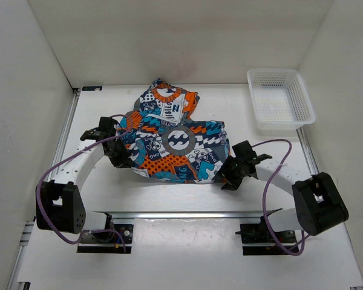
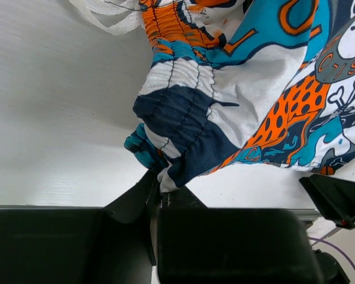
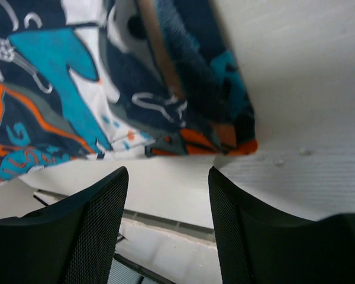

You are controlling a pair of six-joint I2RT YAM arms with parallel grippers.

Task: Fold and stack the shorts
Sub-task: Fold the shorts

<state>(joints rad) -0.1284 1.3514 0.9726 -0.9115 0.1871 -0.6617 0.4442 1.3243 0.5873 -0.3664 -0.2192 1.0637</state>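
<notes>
- The shorts (image 1: 176, 144) lie rumpled in the middle of the white counter (image 1: 169, 196), with a grey wave-logo circle facing up (the rest of the print is a jumble of orange, teal, navy and white).
- One part of the shorts trails toward the far wall, and the wider part spreads out between the two arms.
- The left fingers (image 2: 136, 198) are pinched tight on the shorts' gathered waistband at the left edge. In the left wrist view a bunched fold of navy and white cloth runs down into the grip.
- The right fingers (image 3: 228, 201) stand well apart and hold nothing. The shorts' right corner, edged in orange, lies just ahead of their tips and not between them.
- A white plastic basket (image 1: 280, 99) sits at the far right of the counter, well apart from the shorts.
- A purple cable (image 1: 267, 181) loops beside the right arm (the left arm carries one like it).
</notes>
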